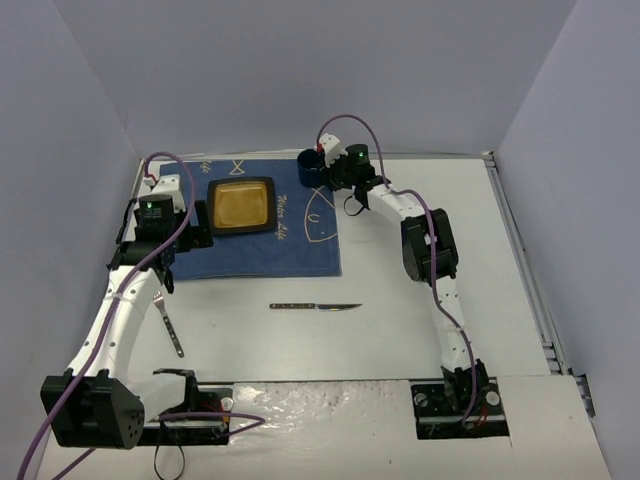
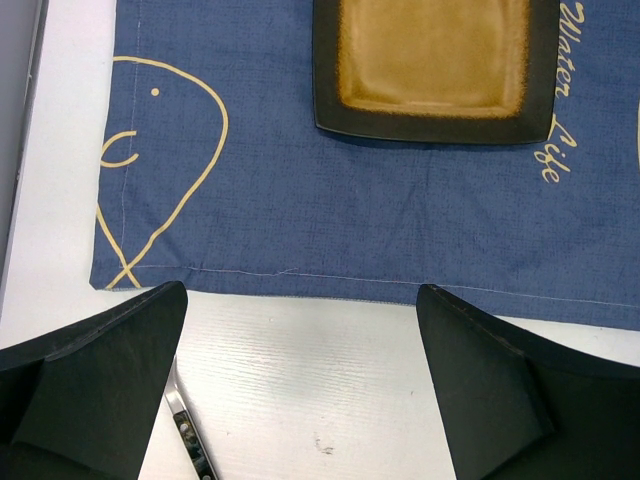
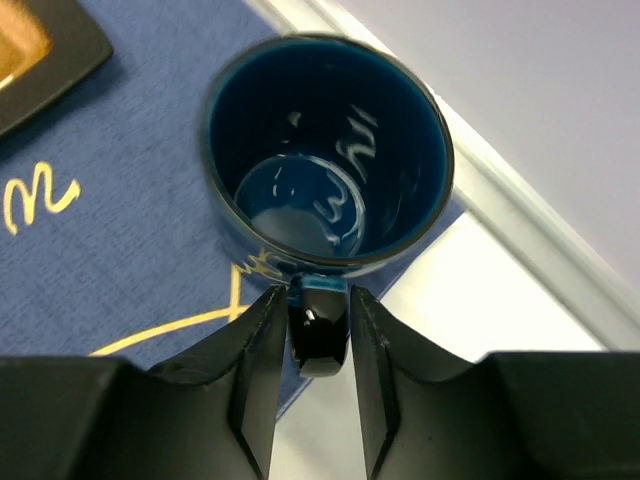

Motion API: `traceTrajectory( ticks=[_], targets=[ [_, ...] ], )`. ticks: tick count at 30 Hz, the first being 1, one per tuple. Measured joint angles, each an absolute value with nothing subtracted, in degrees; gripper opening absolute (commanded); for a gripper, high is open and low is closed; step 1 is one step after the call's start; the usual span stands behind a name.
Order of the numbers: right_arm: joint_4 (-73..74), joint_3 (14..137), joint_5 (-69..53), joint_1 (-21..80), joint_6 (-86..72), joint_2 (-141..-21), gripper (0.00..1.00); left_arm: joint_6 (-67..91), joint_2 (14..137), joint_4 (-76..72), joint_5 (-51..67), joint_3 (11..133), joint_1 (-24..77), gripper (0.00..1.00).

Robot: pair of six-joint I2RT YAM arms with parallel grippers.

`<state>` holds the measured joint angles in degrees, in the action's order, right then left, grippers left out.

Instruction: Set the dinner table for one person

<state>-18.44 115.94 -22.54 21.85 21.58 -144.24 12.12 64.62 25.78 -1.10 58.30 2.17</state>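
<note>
The white dinner table (image 1: pixel 420 300) holds a dark blue cloth (image 1: pixel 290 250) with a square black and amber plate (image 1: pixel 242 206) on it. A dark blue mug (image 3: pixel 325 150) stands upright on the cloth's far right corner, also visible in the top view (image 1: pixel 310 167). My right gripper (image 3: pixel 320 330) is opening at the mug's handle (image 3: pixel 320 340). My left gripper (image 2: pixel 300 380) is open and empty above bare table just in front of the cloth's near left edge (image 2: pixel 300 200); in the top view the left gripper (image 1: pixel 180 252) is near the cloth's left side.
A fork (image 1: pixel 168 318) lies on the table by the left arm; its riveted handle (image 2: pixel 190 435) shows beside my left finger. A knife (image 1: pixel 315 306) lies in front of the cloth at mid-table. Grey walls enclose the table on three sides.
</note>
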Motion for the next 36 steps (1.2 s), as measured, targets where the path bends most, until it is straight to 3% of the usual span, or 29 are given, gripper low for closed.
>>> traceTrajectory(
  ticks=[5,11,17,25,36],
  targets=[
    [-21.11,116.89,-22.28,21.85,21.03,-144.24,0.55,12.05,64.62,25.78,-1.10,58.30,2.17,0.97],
    [-22.03,116.03,-21.60,21.84,20.65,-143.44,0.73,11.95,64.60,25.73,-0.99,58.30,2.17,0.97],
    [-21.82,105.30,-20.77,21.49,19.30,-132.78,0.80,10.85,64.27,25.38,0.24,58.21,2.51,0.97],
    [-19.52,87.85,-16.23,21.31,13.22,-104.77,0.97,11.35,62.99,25.79,1.73,56.50,4.91,0.97],
    [-16.25,60.72,-10.57,21.02,-0.60,-77.93,1.00,25.32,54.83,32.17,-9.11,46.94,0.79,0.97]
  ],
)
